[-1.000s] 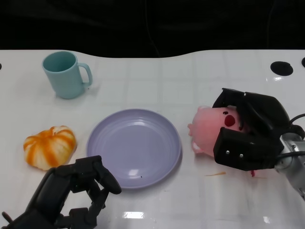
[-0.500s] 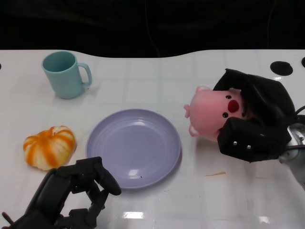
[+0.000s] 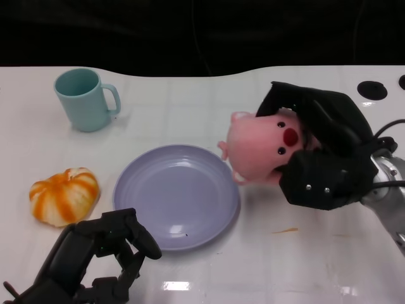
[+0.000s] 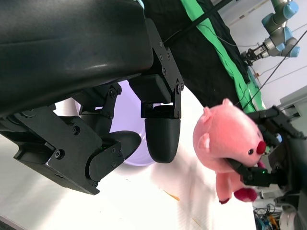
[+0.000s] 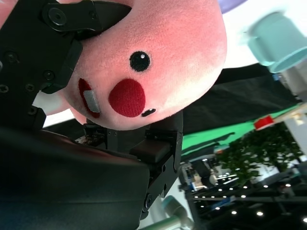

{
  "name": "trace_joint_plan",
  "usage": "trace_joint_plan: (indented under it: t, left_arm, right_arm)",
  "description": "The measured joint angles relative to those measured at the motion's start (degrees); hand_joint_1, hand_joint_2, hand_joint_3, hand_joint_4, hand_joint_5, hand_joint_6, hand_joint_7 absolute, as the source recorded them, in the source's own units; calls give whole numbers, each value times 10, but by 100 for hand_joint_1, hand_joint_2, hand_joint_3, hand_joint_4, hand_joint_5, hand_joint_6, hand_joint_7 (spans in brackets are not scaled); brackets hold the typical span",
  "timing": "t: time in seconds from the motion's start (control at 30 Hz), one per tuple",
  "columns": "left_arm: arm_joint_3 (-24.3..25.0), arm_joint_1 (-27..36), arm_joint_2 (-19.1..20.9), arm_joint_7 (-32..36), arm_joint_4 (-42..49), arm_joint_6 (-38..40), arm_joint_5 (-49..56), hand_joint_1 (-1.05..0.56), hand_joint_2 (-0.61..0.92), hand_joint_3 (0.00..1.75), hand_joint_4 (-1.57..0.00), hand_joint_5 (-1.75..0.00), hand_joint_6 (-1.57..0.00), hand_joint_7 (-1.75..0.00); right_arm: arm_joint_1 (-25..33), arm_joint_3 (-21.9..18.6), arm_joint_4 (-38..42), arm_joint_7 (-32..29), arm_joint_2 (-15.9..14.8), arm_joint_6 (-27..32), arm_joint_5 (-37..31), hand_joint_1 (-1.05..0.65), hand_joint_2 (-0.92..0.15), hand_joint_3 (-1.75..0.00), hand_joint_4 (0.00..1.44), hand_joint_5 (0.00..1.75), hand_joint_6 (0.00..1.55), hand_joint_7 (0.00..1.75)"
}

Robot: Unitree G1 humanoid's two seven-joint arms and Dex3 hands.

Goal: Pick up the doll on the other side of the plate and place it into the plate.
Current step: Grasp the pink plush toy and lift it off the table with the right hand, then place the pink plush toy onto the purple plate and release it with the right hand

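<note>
1. Doll (image 3: 256,151), a pink plush, hangs over the purple plate's (image 3: 136,190) right rim, clamped in my right hand (image 3: 319,155).
2. Left hand (image 3: 95,259) sits curled, empty.
3. Risk: releasing now, it could topple off the rim onto the table.

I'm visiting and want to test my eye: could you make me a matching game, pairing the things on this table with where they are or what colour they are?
Things:
1. doll
2. plate
3. mug
4. toy pumpkin

Descriptions:
A. teal, at the far left of the table
B. orange and white, lying left of the plate
C. pink, held in the right hand, off the table
D. lilac, bare, in the middle of the table

Pairs: 1-C, 2-D, 3-A, 4-B
</note>
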Motion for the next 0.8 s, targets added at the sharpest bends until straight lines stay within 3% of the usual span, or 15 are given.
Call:
trace_joint_plan:
  t: [0.4,0.53,0.8]
  left_arm:
    - [-4,-1,-3,0,0,1,2,-5,51,113,-78,-155,-84,-117]
    - [-8,-3,-4,0,0,1,5,-5,52,112,-77,-155,-83,-118]
    - [-13,-6,-6,0,0,1,12,-5,51,112,-78,-156,-83,-119]
  right_arm:
    - [-68,21,22,27,65,0,-6,-22,-27,-150,96,175,75,175]
    - [-87,30,55,25,88,-10,-8,-21,-25,-148,96,175,75,175]
    - [-113,57,107,23,124,-11,-19,-21,-30,-138,96,175,73,175]
